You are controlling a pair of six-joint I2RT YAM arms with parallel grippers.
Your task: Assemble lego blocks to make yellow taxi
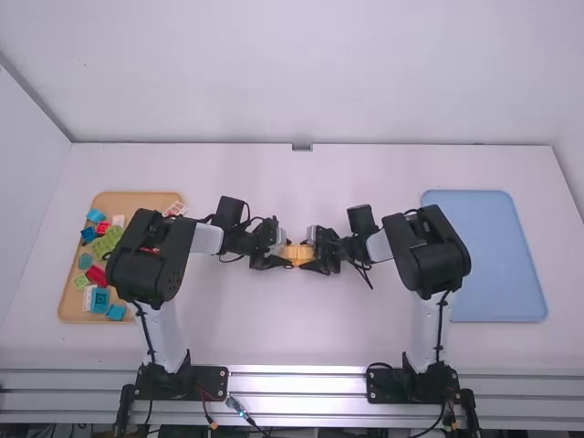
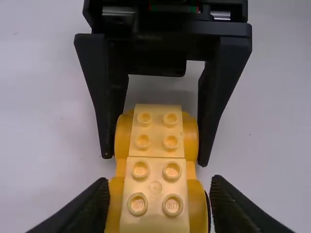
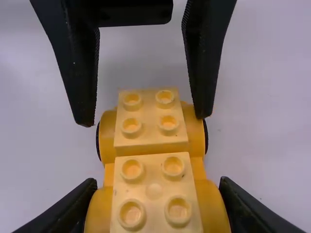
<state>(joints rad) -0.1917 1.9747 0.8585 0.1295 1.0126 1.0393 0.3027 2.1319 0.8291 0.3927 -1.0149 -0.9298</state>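
Fronting white walls (image 1: pixel 301 73), the desk (image 1: pixel 237 319) bears a tan tray (image 1: pixel 137 199) of blocks (image 1: pixel 108 242) and a blue tray (image 1: pixel 488 255); between, the right gripper (image 1: pixel 308 256) pinches the yellow taxi (image 1: pixel 297 255), the left gripper (image 1: pixel 286 256) spread around it.

White links (image 1: pixel 158 333), chunky black joints (image 1: pixel 151 260), thin black cables (image 1: pixel 441 319)
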